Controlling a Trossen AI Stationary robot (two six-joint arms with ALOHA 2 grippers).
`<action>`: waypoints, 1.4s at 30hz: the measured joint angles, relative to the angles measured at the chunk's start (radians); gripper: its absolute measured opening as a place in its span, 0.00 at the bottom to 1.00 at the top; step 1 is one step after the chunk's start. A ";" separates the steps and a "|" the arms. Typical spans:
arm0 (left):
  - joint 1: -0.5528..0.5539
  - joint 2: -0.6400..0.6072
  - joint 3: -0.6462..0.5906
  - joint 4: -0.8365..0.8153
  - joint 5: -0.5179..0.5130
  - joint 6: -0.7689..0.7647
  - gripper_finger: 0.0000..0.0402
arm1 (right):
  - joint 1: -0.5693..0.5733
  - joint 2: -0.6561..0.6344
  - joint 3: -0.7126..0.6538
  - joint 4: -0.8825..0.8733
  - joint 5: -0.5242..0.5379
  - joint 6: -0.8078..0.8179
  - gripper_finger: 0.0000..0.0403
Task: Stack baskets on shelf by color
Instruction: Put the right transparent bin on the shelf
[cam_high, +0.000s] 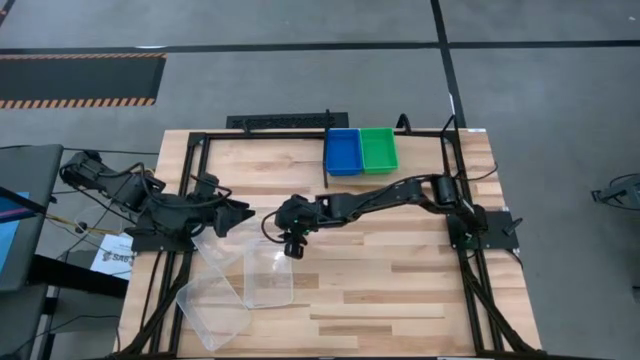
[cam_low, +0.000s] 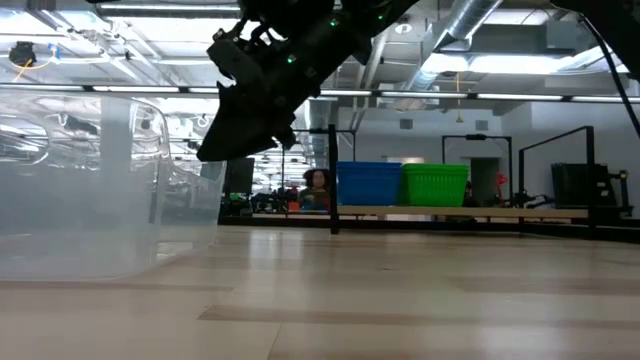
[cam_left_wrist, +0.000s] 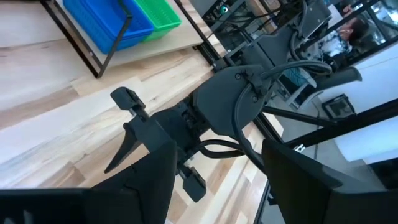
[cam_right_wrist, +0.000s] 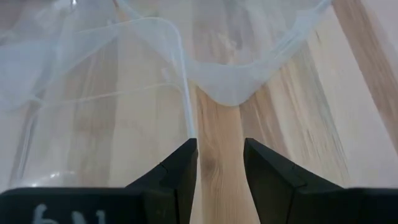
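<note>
Three clear baskets lie on the tabletop: one (cam_high: 268, 275) in the middle, one (cam_high: 213, 312) near the front edge, one (cam_high: 215, 245) tilted against them. A blue basket (cam_high: 343, 150) and a green basket (cam_high: 379, 148) stand side by side on the shelf (cam_high: 420, 152) at the far edge. My right gripper (cam_high: 291, 245) is open and hangs over the clear baskets. In its wrist view (cam_right_wrist: 221, 155) one fingertip stands above a clear rim (cam_right_wrist: 185, 93) and a clear corner (cam_right_wrist: 230, 93) lies ahead. My left gripper (cam_high: 240, 215) is open and waits behind them.
Black frame rails (cam_high: 190, 200) run along the table's left and right sides (cam_high: 465, 270). The right arm (cam_left_wrist: 249, 93) stretches across the table's middle, close in front of my left gripper (cam_left_wrist: 214, 171). Bare planks (cam_high: 400, 290) lie on the near right. A person (cam_low: 317, 185) sits in the room behind.
</note>
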 joint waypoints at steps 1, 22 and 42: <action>0.000 0.000 0.000 0.000 0.000 0.005 0.56 | 0.002 0.000 0.000 -0.001 0.000 0.000 0.39; 0.000 0.000 0.000 0.000 -0.006 0.032 0.56 | 0.010 0.003 -0.003 -0.029 -0.004 -0.026 0.37; 0.000 0.000 0.000 -0.029 -0.028 0.031 0.56 | 0.023 -0.022 -0.004 -0.377 -0.021 0.009 0.01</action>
